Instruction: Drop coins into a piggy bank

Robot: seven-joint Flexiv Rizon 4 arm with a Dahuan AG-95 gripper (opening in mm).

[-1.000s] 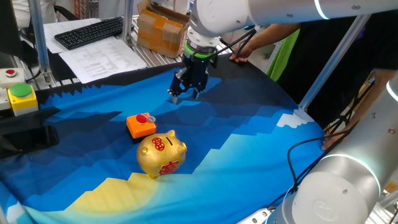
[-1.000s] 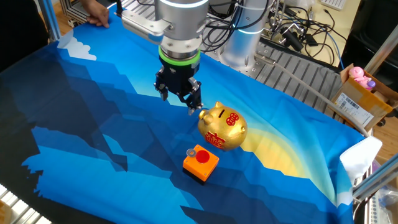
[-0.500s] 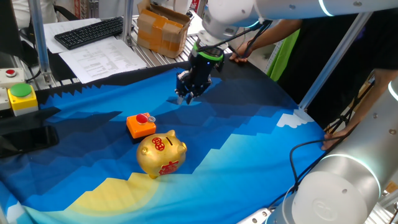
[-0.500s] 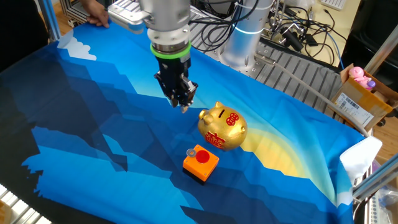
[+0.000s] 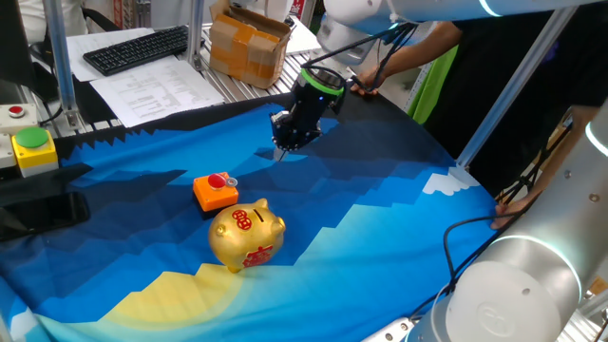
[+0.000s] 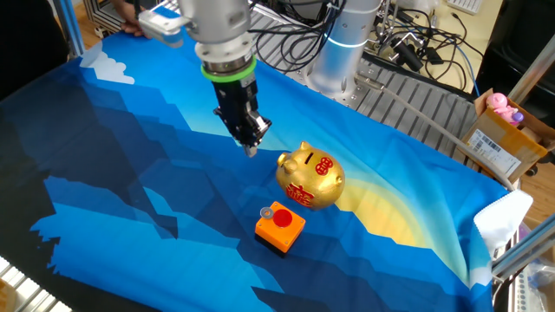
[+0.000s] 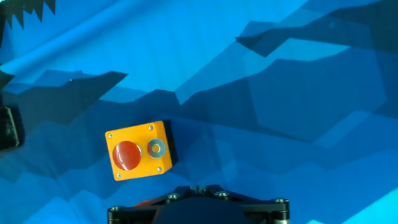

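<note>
Above the cloth, gripper (image 6: 250,147) tilted further, no farther from piggy bank (image 6: 310,176)

Open cloth (image 6: 130,173) around; piggy bank (image 6: 310,176) and orange block (image 6: 280,227) close together.

Robotics lab: cable tangle (image 6: 408,39), aluminium framing (image 5: 59,57), keyboard (image 5: 135,48).

Gripper (image 5: 281,149): hardly shifted across the desk cloth, no farther from the piggy bank (image 5: 246,235) than a second ago; in the other fixed view still at about 10 o'clock of the pig.
Tilt: was near upright, now slanted.
Arm: upper body swung slightly, still in the frame.
</note>
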